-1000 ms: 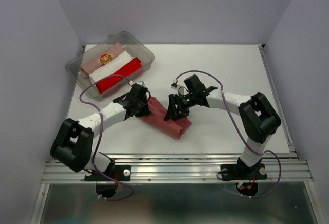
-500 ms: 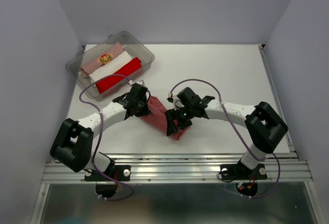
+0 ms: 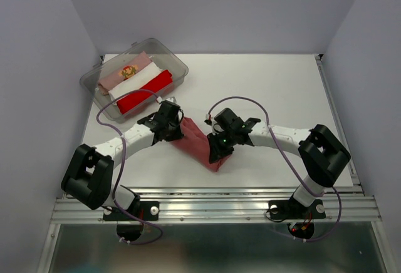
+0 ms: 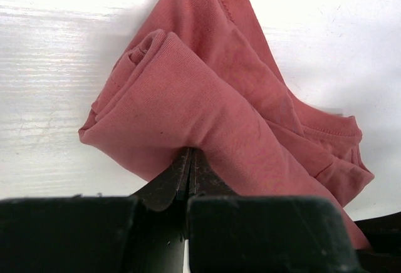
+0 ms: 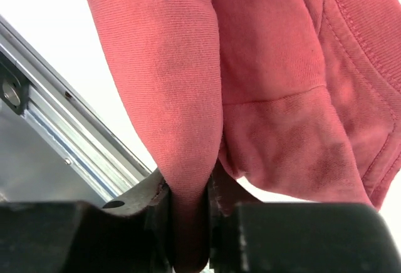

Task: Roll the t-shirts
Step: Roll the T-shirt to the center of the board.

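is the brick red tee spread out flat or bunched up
Bunched up: the brick-red tee is a folded, creased bundle, not flat, with the left gripper and right gripper each pinching a fold.

The right gripper (image 5: pixel 188 235) sits at 6 o'clock, its dark fingers (image 5: pixel 139 199) pressed close on a hanging fold of the brick-red t-shirt (image 5: pixel 269 97). The pinched fold rises from between the jaws toward 12 o'clock as a smooth, rounded ridge. To its right, more of the same cloth fills the frame from 1 to 5 o'clock, creased and bunched, with a stitched seam curving down near 3 o'clock. The white table (image 5: pixel 62 35) shows at 10 o'clock. A metal rail (image 5: pixel 56 135) with bolt holes runs diagonally from 9 toward 7 o'clock.
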`<state>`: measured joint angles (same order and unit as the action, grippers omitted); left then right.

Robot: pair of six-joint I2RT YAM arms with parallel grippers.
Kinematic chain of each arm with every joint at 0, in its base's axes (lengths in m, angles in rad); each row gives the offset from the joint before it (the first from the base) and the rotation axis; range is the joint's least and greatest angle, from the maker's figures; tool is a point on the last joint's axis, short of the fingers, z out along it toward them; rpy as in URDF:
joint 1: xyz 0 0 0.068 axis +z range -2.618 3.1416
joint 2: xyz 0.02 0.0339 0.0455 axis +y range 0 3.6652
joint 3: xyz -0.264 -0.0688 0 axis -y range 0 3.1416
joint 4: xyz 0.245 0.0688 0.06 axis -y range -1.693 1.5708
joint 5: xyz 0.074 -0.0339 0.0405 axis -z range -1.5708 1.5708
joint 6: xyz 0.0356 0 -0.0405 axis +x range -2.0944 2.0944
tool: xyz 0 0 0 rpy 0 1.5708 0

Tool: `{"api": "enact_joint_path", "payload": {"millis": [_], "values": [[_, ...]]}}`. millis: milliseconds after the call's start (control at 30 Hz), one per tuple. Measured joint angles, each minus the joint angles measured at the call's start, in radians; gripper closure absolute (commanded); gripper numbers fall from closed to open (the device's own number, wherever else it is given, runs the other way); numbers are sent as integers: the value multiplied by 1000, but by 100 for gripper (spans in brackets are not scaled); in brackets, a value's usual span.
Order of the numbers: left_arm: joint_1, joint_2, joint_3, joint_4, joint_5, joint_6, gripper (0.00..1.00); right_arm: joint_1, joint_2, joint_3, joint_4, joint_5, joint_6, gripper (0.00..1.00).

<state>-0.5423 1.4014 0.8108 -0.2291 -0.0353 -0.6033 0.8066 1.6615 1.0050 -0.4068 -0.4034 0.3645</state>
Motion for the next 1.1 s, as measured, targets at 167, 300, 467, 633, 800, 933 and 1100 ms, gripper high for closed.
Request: {"api": "enact_joint_path", "payload": {"millis": [167, 300, 467, 633, 800, 933, 1100], "values": [[0, 5, 2, 0, 0, 0, 96, 0, 0, -22, 30, -26, 26, 91], [0, 6, 2, 0, 0, 0, 96, -1, 0, -57, 81, -73, 59, 95], [0, 20, 2, 2, 1, 0, 96, -16, 0, -114, 167, -130, 104, 96], [0, 31, 6, 5, 3, 1, 96, -38, 0, -161, 237, -161, 138, 93], [-1, 44, 24, 0, 5, 5, 96, -48, 0, -185, 275, -144, 146, 87], [-1, 64, 43, -2, 8, 5, 96, -47, -8, -187, 267, -111, 145, 58], [-1, 106, 62, 3, 20, 5, 96, -46, -77, -185, 167, -9, 121, 38]]}}
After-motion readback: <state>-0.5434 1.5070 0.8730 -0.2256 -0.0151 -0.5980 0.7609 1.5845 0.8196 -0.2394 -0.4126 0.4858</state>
